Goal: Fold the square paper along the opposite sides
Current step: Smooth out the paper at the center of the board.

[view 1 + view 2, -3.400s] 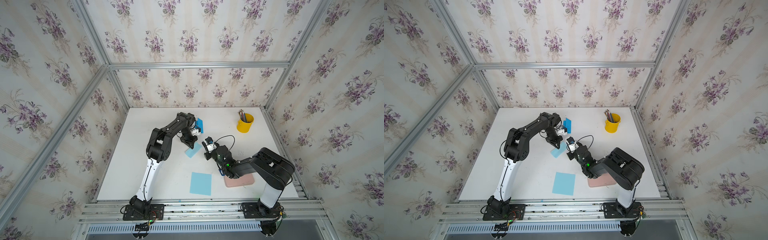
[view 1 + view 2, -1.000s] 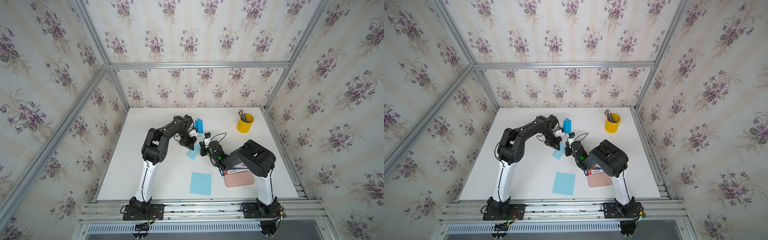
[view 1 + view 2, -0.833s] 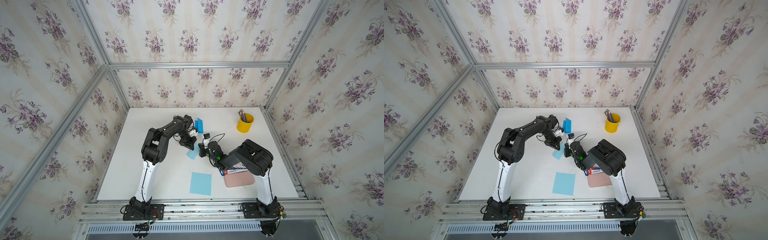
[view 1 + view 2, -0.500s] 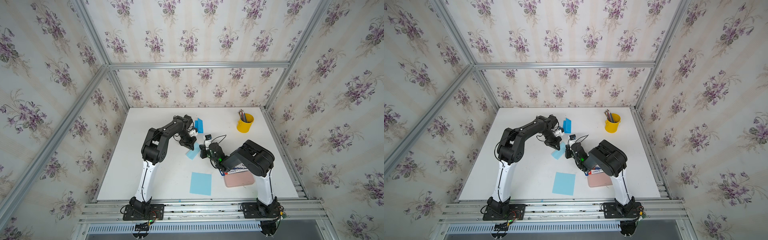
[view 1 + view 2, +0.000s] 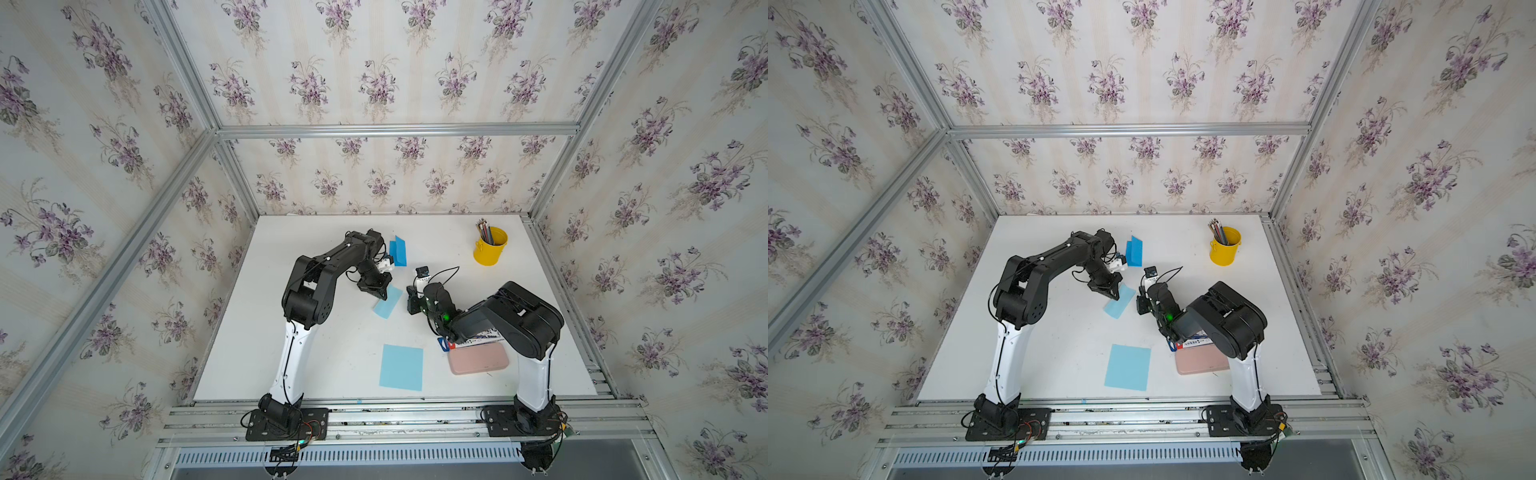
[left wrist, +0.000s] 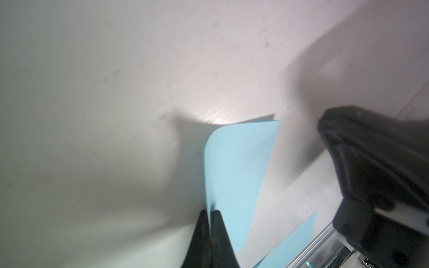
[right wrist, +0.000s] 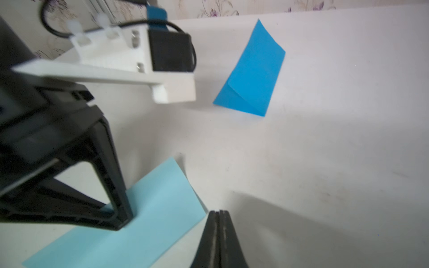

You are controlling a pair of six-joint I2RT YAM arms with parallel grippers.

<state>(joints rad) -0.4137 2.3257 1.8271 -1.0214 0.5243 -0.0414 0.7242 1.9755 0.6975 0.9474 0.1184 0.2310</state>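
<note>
1. The left gripper (image 6: 210,212) is clenching its fingers (image 6: 200,232) on one edge of the light blue paper (image 6: 239,174). The paper is curling over in a soft bend ahead of the tips.
2. The right gripper (image 7: 218,213) is pressing its jaws together on nothing. Its tips are hovering just beside the paper's edge (image 7: 144,220).
3. In both top views the paper (image 5: 388,303) (image 5: 1120,305) is lying near the middle of the white table (image 5: 316,365). The left gripper (image 5: 382,293) is standing at the paper's 11 o'clock and the right gripper (image 5: 410,307) at its 3 o'clock.
4. A dark blue folded paper (image 5: 399,251) is sitting at 12 o'clock from the paper, and a flat light blue sheet (image 5: 401,368) is lying at 6 o'clock.
5. A yellow cup (image 5: 490,251) of pencils is standing at 2 o'clock, and a pink case (image 5: 478,360) is lying at 4 o'clock.
</note>
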